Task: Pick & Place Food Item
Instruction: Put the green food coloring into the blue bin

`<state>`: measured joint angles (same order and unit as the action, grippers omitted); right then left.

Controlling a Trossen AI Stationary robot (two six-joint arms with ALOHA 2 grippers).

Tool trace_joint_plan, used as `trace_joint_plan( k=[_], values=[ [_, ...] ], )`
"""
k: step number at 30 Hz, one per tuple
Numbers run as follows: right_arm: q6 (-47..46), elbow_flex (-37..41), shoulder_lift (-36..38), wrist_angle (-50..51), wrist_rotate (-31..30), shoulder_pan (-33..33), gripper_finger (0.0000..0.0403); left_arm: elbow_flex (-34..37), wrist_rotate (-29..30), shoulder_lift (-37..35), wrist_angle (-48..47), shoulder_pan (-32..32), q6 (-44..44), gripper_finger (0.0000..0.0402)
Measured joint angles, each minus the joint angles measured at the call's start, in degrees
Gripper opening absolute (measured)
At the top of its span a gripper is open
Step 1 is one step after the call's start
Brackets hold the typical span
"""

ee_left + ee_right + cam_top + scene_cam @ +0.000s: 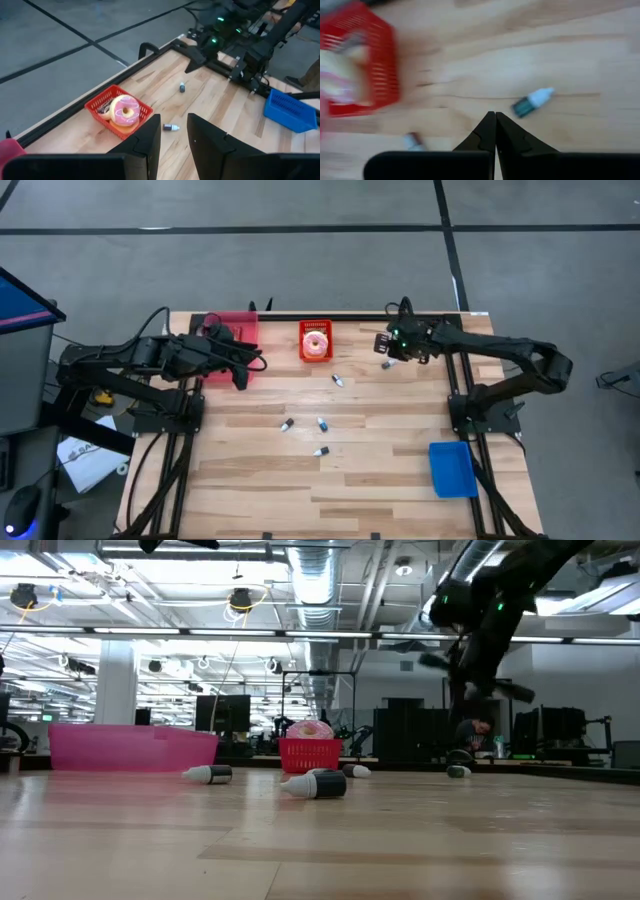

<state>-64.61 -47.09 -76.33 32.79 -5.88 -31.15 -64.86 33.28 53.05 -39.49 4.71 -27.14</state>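
Pale wooden planks are forming the worktop (330, 470), and it is carrying, from largest to smallest, a pink bin (240, 328) at the far left, a blue tray (451, 468) at the near right, a red basket (316, 341) at the far middle and several small capped bottles (321, 423) lying scattered. A frosted doughnut (316, 344) is sitting inside the red basket. Right pincer (386, 350) is hovering well to the right of that basket, pressed together and empty. Left pincer (262, 363) is waiting by the pink bin, slightly spread, holding nothing. Judging by this, the approach is under way; next the right pincer needs spreading over the doughnut.
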Motion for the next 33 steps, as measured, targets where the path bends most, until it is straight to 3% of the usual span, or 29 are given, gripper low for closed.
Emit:
trace_joint_plan(
  k=[5,9,11,14,17,21,23,33],
  values=[
    [20.52,-1.21,-6.28,1.92,9.53,-5.3,0.0039,0.0,0.17,1.14,-0.17,0.0,-0.06,0.0092],
    [44.7,-5.91,-10.48,8.99,15.2,-7.05,0.0084,0.02,0.16,1.34,-0.2,0.0,-0.09,0.0092],
    [56.36,-8.89,-12.23,14.87,14.48,-6.85,0.0105,0.02,0.22,1.18,0.0,0.0,-0.1,0.0092],
    [69.61,-12.7,-14.06,22.49,8.38,-5.73,0.0134,0.02,0.2,1.23,-0.07,-0.02,-0.11,0.0092],
    [79.4,-14.47,-14.72,24.66,2.8,-4.33,0.016,0.02,0.37,1.21,-0.06,-0.02,-0.53,0.0092],
    [95.54,-14.8,-14.75,25.02,2.62,-1.8,0.0184,0.02,2.37,1.21,-0.05,-0.02,-1.89,0.0092],
    [100.97,-14.78,-14.76,24.37,2.87,-0.53,0.0191,0.02,2.96,1.23,-0.09,-0.02,-2.08,0.0092],
    [110.55,-14.64,-17.32,17.21,2.89,0.83,0.0191,0.02,4.78,1.23,-0.1,-0.02,0.13,0.0092]
  ],
)
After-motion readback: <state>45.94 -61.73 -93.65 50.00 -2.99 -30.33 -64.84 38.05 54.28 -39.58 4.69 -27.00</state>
